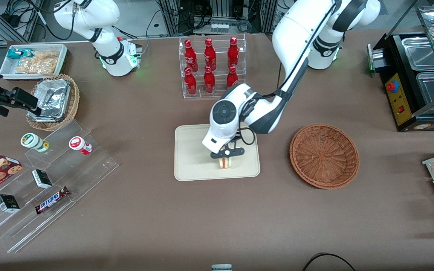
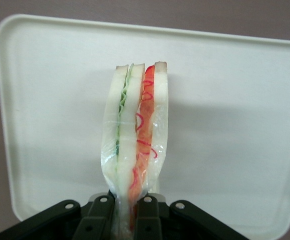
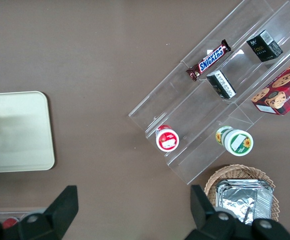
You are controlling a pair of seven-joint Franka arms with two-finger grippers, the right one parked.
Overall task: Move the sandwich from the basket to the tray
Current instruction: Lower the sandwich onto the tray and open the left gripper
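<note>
We find the gripper (image 1: pixel 225 160) over the tray (image 1: pixel 190 165), its fingers (image 2: pixel 147 217) pinching the clear-wrapped sandwich (image 2: pixel 135 145) by one end. The sandwich stands on edge above the tray's nearer half, its bread and red and green filling seen edge-on from the wrist; whether it touches the tray we cannot tell. The basket (image 1: pixel 324 155) sits beside the tray, toward the working arm's end, nothing in it.
</note>
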